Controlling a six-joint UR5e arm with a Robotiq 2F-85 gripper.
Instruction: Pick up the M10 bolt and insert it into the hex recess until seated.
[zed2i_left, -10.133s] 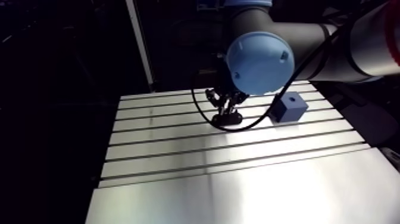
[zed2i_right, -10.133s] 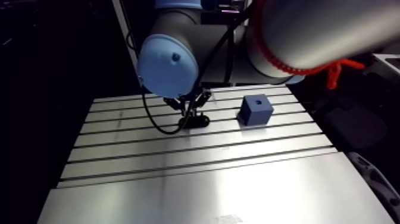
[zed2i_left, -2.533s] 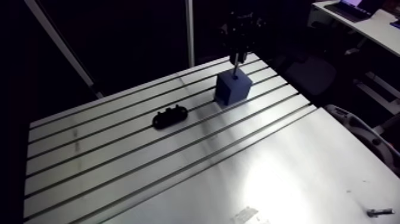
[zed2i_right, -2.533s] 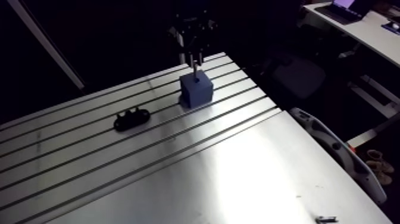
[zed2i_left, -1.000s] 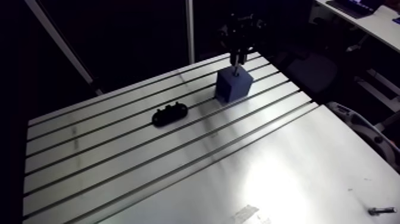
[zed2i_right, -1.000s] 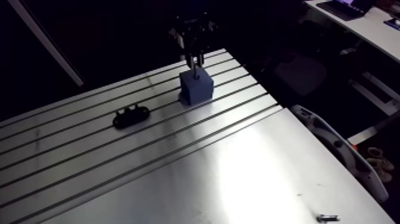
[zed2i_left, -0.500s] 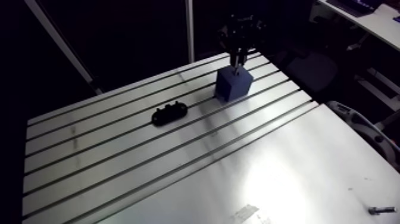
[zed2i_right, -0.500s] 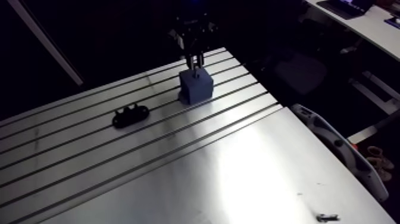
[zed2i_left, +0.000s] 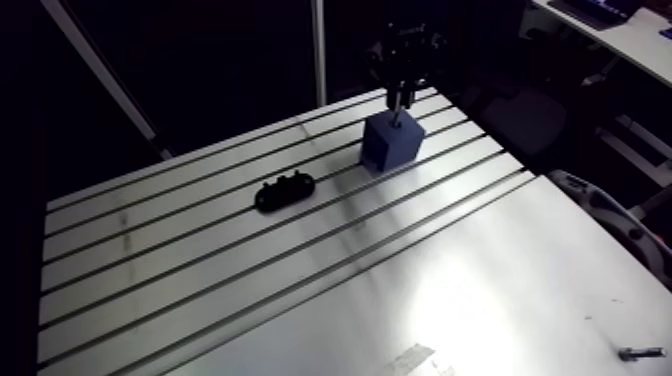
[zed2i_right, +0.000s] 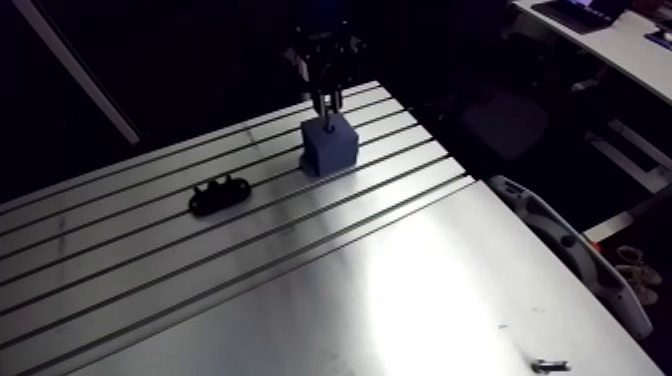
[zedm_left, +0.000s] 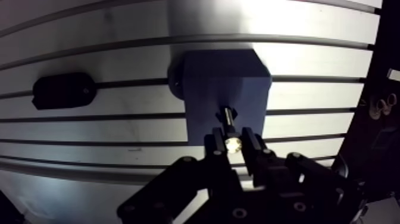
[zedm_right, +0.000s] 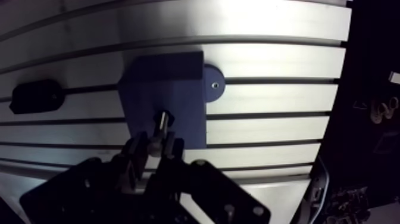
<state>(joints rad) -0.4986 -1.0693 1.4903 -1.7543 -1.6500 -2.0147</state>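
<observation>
A blue block (zed2i_left: 392, 145) stands on the slotted table (zed2i_left: 250, 270) at the far right. In the arm view my gripper (zed2i_left: 398, 98) hangs straight above it. In the wrist view the gripper (zedm_left: 232, 142) is shut on the M10 bolt (zedm_left: 229, 128), which points down between the fingers (zedm_left: 214, 146). The bolt's lower end meets the hex recess (zedm_left: 227, 112) in the block's top face. How deep it sits I cannot tell. A round foot (zedm_right: 213, 84) shows at the block's side.
A black oblong holder (zed2i_left: 284, 191) lies on the table left of the block, along the same slot. A small loose bolt (zed2i_left: 640, 353) lies near the table's front right corner. The table's back edge runs close behind the block.
In the earliest frames the gripper was down at the black holder. Since then it has stood over the blue block with the bolt; the latest frames show almost no movement.
</observation>
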